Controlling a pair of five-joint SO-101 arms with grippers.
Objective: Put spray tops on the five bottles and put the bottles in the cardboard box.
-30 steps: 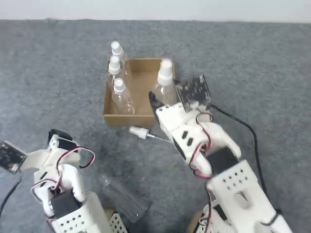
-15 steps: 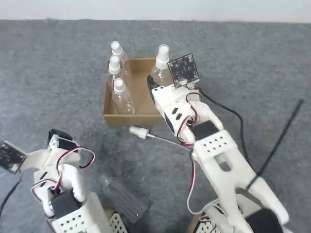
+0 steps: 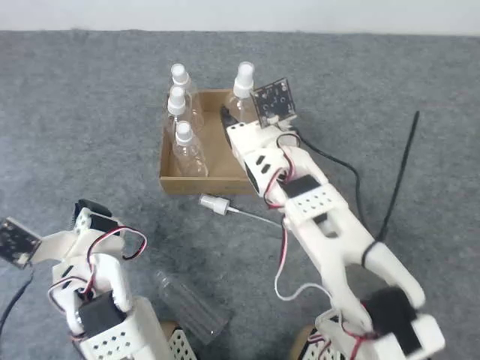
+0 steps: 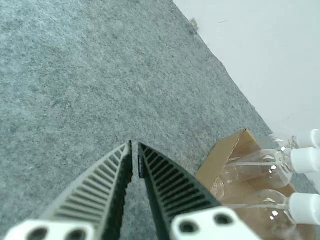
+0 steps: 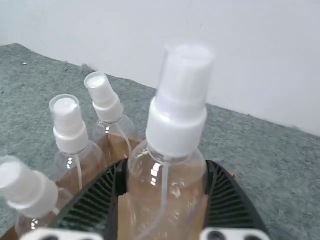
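My right gripper (image 3: 234, 120) is shut on a clear bottle (image 3: 243, 91) with a white spray top and holds it upright over the far right part of the cardboard box (image 3: 202, 184). From the wrist, that bottle (image 5: 170, 150) stands between the black fingers (image 5: 102, 195). Three capped bottles (image 3: 180, 105) stand in a row along the box's left side. A loose spray top (image 3: 214, 203) lies on the carpet just in front of the box. A capless bottle (image 3: 189, 306) lies near the left arm's base. My left gripper (image 4: 134, 148) is shut and empty, low over the carpet, well short of the box (image 4: 225, 155).
Grey carpet covers the table, with a white wall behind it. A black cable (image 3: 352, 176) trails to the right of the right arm. The left arm's body (image 3: 94, 300) sits at the near left, beside the lying bottle.
The right arm has stretched away from its base, carrying the bottle farther back and slightly left over the box. The left arm has not moved.
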